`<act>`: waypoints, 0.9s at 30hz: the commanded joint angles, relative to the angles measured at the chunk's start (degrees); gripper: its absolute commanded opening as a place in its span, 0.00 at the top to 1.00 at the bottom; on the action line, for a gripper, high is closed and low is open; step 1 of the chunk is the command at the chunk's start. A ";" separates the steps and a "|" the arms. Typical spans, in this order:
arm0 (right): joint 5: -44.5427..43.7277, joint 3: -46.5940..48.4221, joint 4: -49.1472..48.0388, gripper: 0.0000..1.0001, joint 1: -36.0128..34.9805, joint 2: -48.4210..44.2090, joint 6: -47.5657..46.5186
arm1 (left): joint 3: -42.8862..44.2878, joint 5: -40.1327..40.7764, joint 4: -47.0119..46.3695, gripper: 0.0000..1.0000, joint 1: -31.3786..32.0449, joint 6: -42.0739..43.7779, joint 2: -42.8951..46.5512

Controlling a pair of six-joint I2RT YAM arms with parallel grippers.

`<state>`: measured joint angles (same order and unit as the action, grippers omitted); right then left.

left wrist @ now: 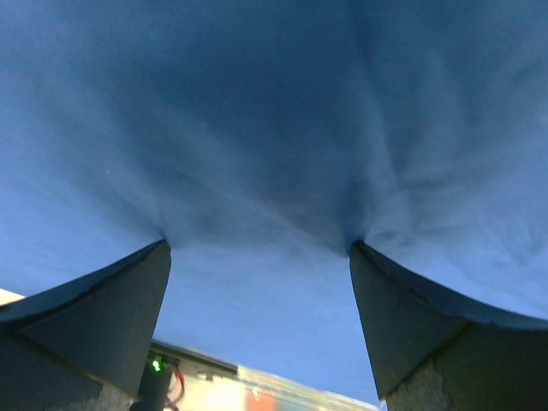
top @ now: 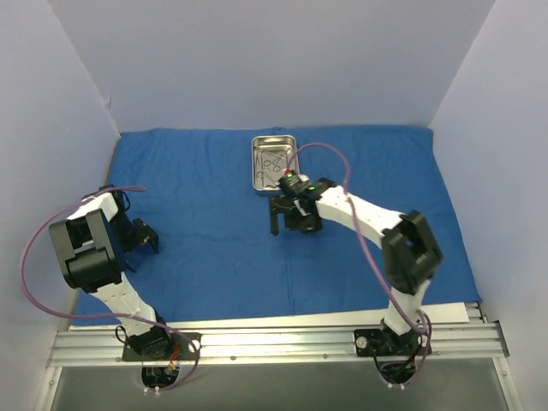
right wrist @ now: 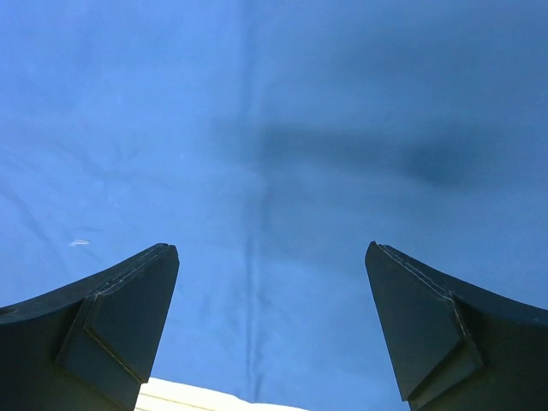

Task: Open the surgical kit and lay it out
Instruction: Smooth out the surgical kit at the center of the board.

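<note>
Cloth wrap [top: 214, 248] underlies left tool [left wrist: 257, 244] and right tool [right wrist: 272, 247], both gaping empty.

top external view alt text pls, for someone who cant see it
A blue cloth lies spread flat, with a steel tray holding small instruments at its far centre. The right gripper, open, is just on the near side of the tray; the left gripper, also open, is at the cloth's left side.

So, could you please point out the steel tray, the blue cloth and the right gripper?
steel tray [top: 274, 138]: top view, far rim.
blue cloth [top: 205, 180]: top view, bare middle.
right gripper [right wrist: 270, 248]: right wrist view, midway between fingertips.
</note>
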<state>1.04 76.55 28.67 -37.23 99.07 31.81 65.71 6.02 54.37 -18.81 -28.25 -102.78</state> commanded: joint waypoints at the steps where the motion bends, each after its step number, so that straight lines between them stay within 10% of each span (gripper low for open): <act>1: 1.77 1.84 0.34 0.02 -4.59 8.41 -0.26 | 0.47 0.66 -0.58 0.05 -3.68 0.56 -3.47; 27: 0.72 -1.84 2.19 0.02 -16.82 16.95 1.85 | 0.39 4.96 -0.58 0.06 -6.68 0.04 -4.45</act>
<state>-3.09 78.63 25.78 -53.19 114.34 31.07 69.73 4.64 57.84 -23.73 -27.07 -107.72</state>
